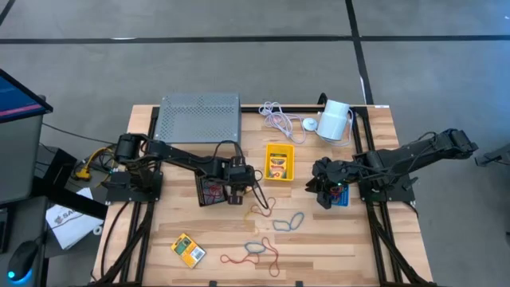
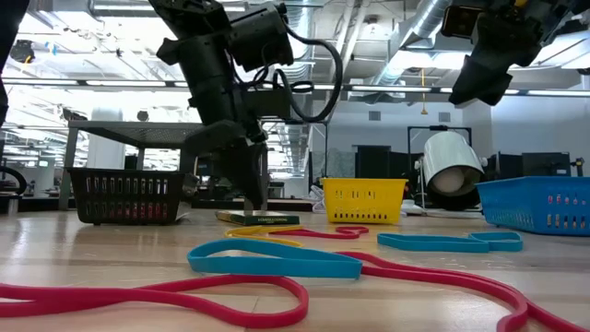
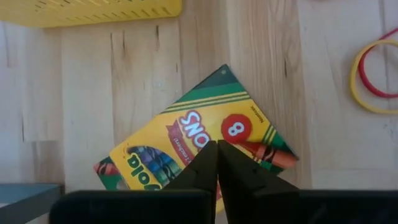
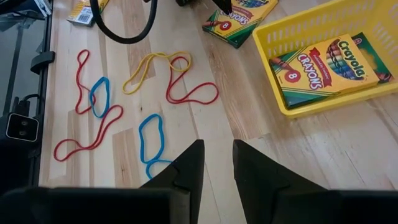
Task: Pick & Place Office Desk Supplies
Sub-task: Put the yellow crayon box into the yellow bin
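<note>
While the left gripper point(image 3: 217, 144) is pinching shut over the flat yellow-green cardboard crayon box point(image 3: 186, 140), w/ nothing held, it's looking light, stiff; grab its thin edges. Right gripper point(image 4: 217, 163) is waiting part-open.

Crayon box point(image 1: 279, 162) in bin point(image 1: 268, 177); another point(image 1: 189, 250) on table point(image 1: 335, 239).

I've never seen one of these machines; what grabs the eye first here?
Probably the left end effector, shut with its tips down on a crayon box lying beside the black bin. Then the bright rubber bands scattered over the table's front, and the yellow bin holding another crayon box.
</note>
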Robot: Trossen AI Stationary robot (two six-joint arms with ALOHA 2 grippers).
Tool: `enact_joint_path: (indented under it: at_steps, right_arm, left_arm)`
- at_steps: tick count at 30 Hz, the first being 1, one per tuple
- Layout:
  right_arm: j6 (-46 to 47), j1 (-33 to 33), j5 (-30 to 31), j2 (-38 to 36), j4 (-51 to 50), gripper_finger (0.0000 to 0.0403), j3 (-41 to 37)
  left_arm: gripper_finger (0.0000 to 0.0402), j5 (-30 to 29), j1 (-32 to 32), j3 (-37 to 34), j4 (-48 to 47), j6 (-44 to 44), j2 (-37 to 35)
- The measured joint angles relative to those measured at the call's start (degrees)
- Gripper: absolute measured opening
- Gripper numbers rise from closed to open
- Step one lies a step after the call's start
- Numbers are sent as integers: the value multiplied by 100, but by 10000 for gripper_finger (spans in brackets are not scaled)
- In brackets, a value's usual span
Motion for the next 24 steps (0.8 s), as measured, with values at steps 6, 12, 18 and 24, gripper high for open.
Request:
enact_joint_path:
  at_steps: [6,12,18,24]
  right_arm:
    - [0,0,-4,1,3,81,0]
    - [15,0,-116,2,58,81,4]
    - [46,0,-118,2,48,81,4]
    - [46,0,-118,2,46,81,4]
  left_arm:
    - [4,8,-46,-2,103,0,95]
    - [4,-74,-155,46,92,81,387]
    - [5,-99,-233,30,112,51,316]
    - [5,343,-437,10,77,35,219]
